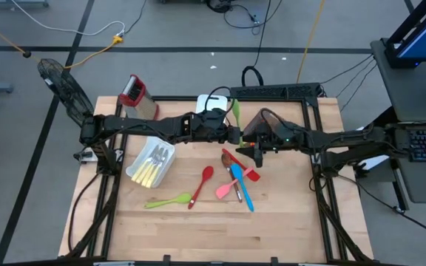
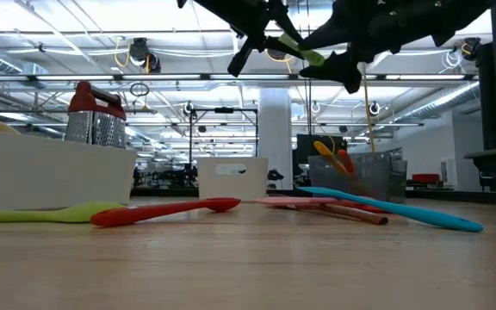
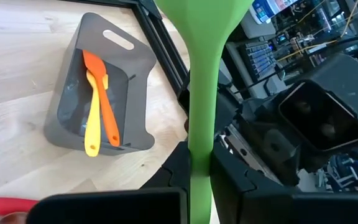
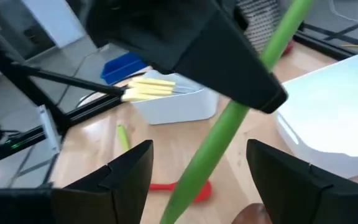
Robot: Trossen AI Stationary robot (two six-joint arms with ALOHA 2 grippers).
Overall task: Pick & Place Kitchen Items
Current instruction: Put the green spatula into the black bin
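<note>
Inside grey bin (image 3: 135,118): orange spatula (image 3: 101,93), yellow spatula (image 3: 94,118).

I count two green utensils: one (image 1: 236,111) in my left gripper (image 1: 237,134), one (image 1: 167,200) lying well off from it. Below my right gripper (image 1: 252,151) lie one red spoon (image 1: 201,185), one pink spatula (image 1: 225,188) and one blue utensil (image 1: 241,188). Two bins: white (image 1: 151,163) and grey (image 3: 98,99), the grey holding one orange (image 3: 102,96) and one yellow utensil (image 3: 94,118). One grater (image 1: 137,98).
</note>
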